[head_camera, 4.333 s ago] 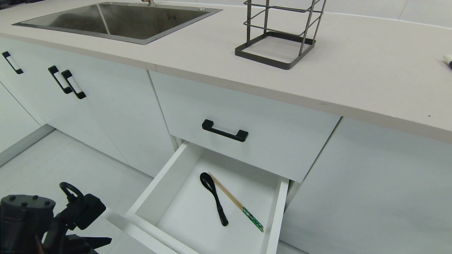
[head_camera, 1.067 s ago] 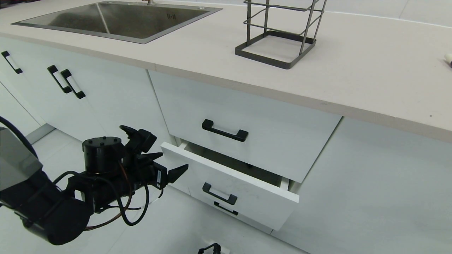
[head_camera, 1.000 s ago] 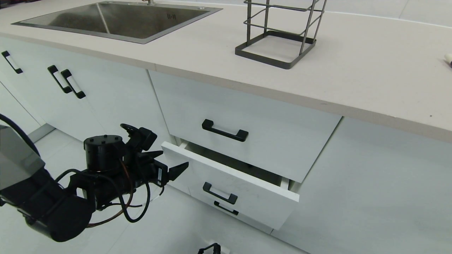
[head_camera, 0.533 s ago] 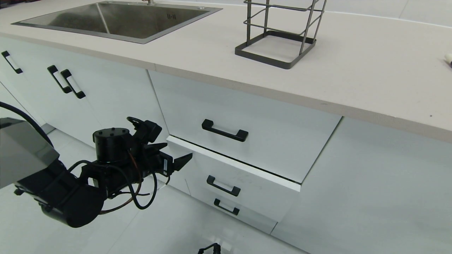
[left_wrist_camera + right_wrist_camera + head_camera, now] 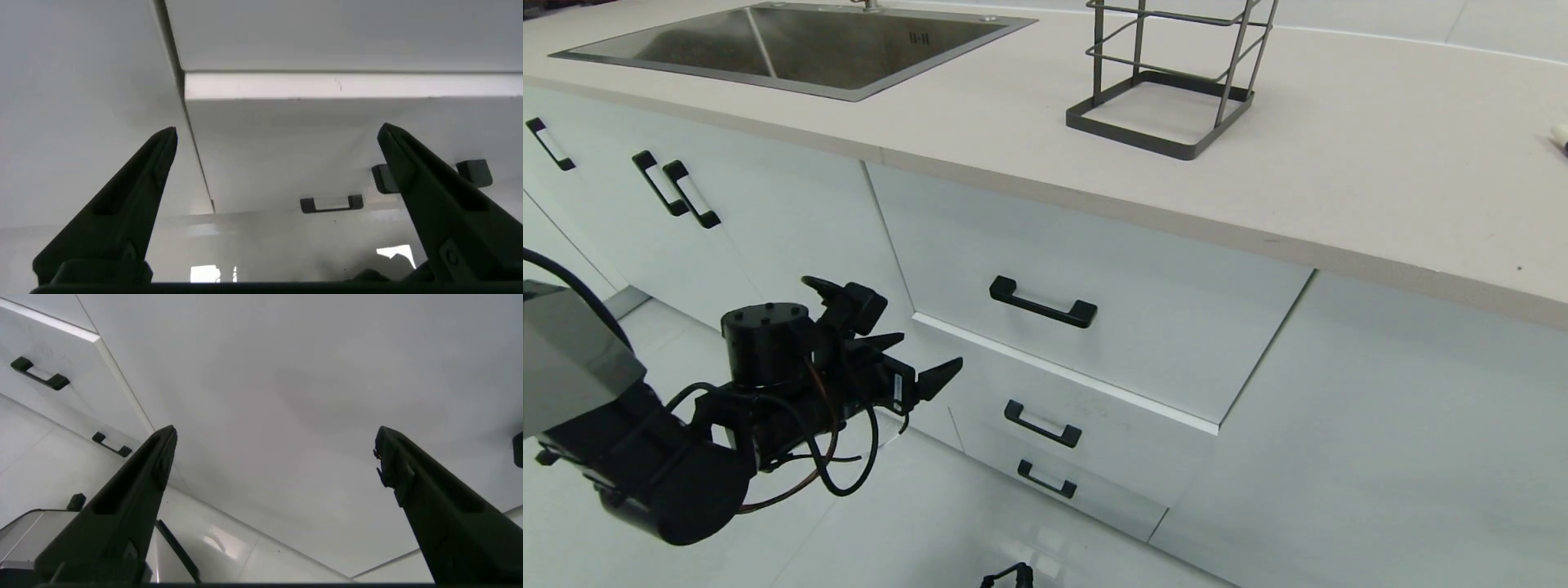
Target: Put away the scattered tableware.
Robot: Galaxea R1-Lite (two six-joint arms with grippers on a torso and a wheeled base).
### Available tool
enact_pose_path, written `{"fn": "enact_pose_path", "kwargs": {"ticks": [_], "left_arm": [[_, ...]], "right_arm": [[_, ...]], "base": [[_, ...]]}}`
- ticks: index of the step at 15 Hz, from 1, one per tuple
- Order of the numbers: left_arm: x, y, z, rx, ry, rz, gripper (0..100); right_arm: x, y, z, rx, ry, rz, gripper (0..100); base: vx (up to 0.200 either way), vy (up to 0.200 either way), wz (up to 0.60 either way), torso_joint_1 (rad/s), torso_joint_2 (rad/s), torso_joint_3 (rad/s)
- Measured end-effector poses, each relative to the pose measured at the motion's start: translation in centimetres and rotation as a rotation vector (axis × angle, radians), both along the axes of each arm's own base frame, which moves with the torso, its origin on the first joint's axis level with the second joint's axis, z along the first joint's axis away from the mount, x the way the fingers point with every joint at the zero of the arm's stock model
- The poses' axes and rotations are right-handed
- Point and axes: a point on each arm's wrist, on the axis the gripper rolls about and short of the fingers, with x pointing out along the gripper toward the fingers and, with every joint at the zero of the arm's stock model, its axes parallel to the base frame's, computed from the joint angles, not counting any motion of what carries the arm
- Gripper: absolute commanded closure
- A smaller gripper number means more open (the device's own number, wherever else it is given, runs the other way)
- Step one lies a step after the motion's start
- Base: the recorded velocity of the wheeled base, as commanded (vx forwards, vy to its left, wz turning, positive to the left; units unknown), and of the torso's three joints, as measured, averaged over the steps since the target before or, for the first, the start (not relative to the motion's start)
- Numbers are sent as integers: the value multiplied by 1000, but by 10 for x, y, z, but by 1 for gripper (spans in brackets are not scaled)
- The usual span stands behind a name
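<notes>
While closed, drawer (image 5: 1094, 425) just beside left end effector (image 5: 931, 351)

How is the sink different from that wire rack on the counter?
The sink is sunk down into the countertop, while the wire rack stands up on top of it. The sink has solid, shiny grey walls; the wire rack is just thin dark bars you can see through. The sink lies towards the robot's left, the wire rack further right. Both look squarish.
</notes>
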Motion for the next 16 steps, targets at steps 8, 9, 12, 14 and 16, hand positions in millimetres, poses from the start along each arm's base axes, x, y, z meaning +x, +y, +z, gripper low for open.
{"fn": "enact_pose_path", "kwargs": {"ticks": [8, 9, 12, 14, 16], "left_arm": [[-104, 39, 23, -110, -151, 13, 0], [-114, 42, 31, -126, -188, 14, 0], [-146, 51, 59, -175, -338, 14, 0], [-170, 56, 72, -193, -405, 8, 0], [-197, 62, 77, -203, -441, 2, 0]], "right_arm": [[0, 0, 0, 0, 0, 1, 0], [0, 0, 0, 0, 0, 0, 0], [0, 0, 0, 0, 0, 1, 0], [0, 0, 0, 0, 0, 0, 0], [0, 0, 0, 0, 0, 0, 0]], "base": [[0, 0, 0, 0, 0, 0], [0, 0, 0, 0, 0, 0], [0, 0, 0, 0, 0, 0], [0, 0, 0, 0, 0, 0], [0, 0, 0, 0, 0, 0]]}}
